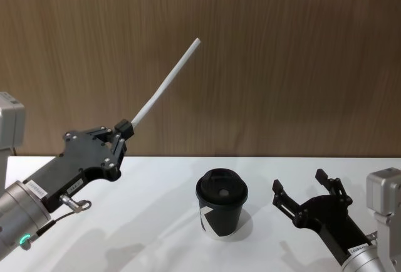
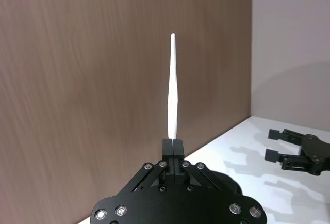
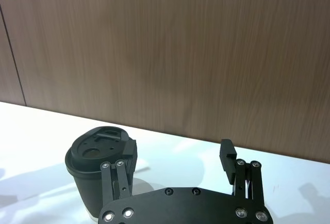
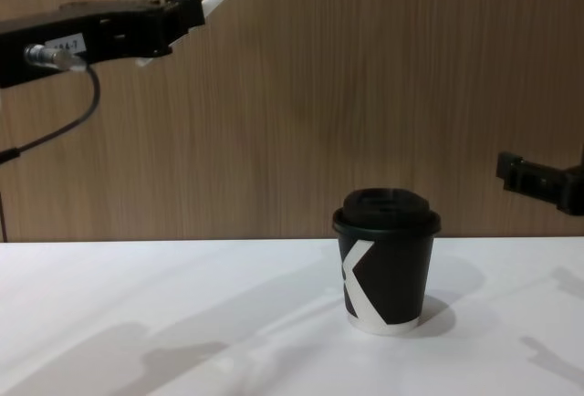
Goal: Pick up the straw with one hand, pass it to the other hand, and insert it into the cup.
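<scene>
Two grippers are at work. Nearest me, my right gripper (image 1: pixel 301 184) hovers with jaws apart near the cup (image 1: pixel 222 203) on the table (image 1: pixel 156 222). Farther out, my left gripper (image 1: pixel 123 128) is raised and clamps the low end of the straw (image 1: pixel 166 86), which slants up toward the wall. I judge it light, thin and easily crushed, so I'd take it mid-shaft, gently.

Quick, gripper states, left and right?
Left gripper: shut on the straw, raised off the table.
Right gripper: open, empty, beside the cup.
</scene>
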Controlling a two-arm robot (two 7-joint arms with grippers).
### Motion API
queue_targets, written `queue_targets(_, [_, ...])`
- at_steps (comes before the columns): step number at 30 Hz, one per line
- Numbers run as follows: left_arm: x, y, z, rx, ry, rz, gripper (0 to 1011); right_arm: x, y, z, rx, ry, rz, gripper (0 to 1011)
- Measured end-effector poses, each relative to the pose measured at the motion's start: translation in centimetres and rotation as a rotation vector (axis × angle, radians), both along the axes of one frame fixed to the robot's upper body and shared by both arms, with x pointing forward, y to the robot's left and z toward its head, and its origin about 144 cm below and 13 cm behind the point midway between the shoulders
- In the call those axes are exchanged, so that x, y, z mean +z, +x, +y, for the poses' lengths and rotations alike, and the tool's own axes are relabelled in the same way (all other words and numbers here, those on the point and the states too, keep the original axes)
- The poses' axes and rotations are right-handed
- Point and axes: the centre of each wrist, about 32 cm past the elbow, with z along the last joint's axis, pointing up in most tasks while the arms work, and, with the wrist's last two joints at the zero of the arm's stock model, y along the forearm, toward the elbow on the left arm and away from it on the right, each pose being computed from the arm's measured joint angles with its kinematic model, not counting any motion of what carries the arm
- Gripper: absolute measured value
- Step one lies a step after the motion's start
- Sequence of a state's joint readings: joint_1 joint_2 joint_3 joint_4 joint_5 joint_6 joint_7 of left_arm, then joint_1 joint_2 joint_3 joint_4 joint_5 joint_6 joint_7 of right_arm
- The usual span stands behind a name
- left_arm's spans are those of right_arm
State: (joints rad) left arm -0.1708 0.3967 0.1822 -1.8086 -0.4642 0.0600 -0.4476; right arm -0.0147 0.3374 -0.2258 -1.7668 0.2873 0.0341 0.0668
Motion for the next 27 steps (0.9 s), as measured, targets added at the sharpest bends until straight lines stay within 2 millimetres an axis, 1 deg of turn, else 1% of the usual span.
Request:
queue_targets(15, [0.3,1.3,-1.0,-0.097,0.002,-0.022,0,0.0,0.0,0.0,0.0,0.0,0.0,1001])
queue_targets(27, [0.2,2.3,-1.8,-0.171,-0.002,-0.014,1,0.0,0.0,0.0,0.0,0.0,0.0,1001])
